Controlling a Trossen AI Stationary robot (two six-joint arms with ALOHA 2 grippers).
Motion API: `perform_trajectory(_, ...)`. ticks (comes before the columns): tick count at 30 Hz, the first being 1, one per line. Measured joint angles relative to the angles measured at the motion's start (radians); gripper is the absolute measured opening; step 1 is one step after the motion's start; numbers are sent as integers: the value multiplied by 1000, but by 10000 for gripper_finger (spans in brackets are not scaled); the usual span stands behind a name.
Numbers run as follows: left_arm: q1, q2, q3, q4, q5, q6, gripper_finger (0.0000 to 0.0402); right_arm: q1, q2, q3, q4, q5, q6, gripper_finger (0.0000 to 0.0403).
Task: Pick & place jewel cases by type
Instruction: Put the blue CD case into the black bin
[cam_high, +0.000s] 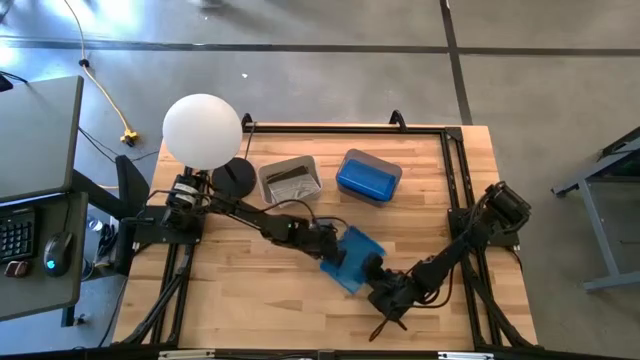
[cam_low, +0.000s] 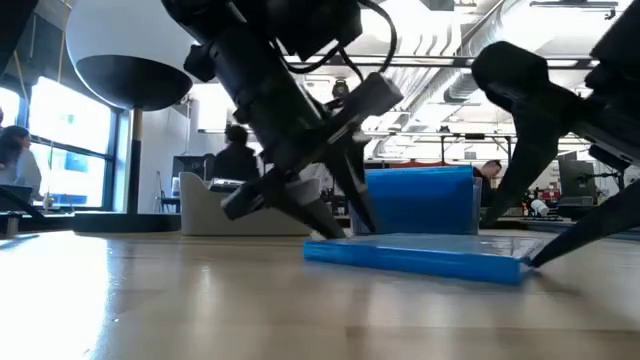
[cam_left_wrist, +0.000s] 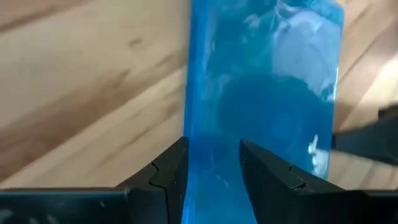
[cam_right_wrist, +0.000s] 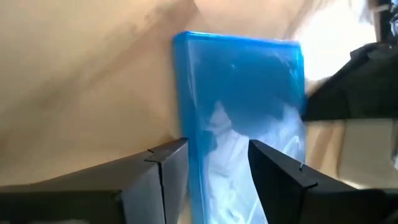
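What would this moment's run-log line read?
left gripper: at blue jewel case | right gripper: at its opposite end | case: flat on table | tubs: untouched

Lying flat on the pale wooden worktop (cam_left_wrist: 81, 93): a glossy translucent blue jewel case (cam_left_wrist: 264, 93), running lengthwise from 6 o'clock up to 12 o'clock, with white glare streaking across its lid. Straddling the near end of the case at 6 o'clock: the left hand (cam_left_wrist: 212, 171), its two dark fingers (cam_left_wrist: 165, 174) parted, one sitting at the case's edge, the other resting over its blue face. Showing at 3 o'clock, just beside the case's far long edge: a dark blurred shape (cam_left_wrist: 367, 134), too indistinct for telling what it is. Wood grain slanting diagonally beneath.
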Motion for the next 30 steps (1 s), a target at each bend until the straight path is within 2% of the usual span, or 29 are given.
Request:
perform_trajectory(6,-2,-3,2,-47,78,-5,137,12,0,0,-38,57,1,159)
perform_trajectory(10,-7,-8,9,-141,50,-11,137,19,-1,0,-39,96,73,159)
perform_trajectory(14,-6,-6,6,-113,37,9,137,35,-10,1,-53,112,186,158)
perform_trajectory(18,-6,-2,6,-80,40,28,137,43,-45,3,-130,22,336,158)
perform_trajectory(23,-8,-2,6,-84,36,31,137,43,-97,3,-307,-125,573,158)
perform_trajectory(27,-8,-2,5,-81,33,31,137,44,-108,3,-400,-161,677,171)
perform_trajectory(30,-8,-2,4,-76,31,28,137,31,-108,3,-406,-218,700,190)
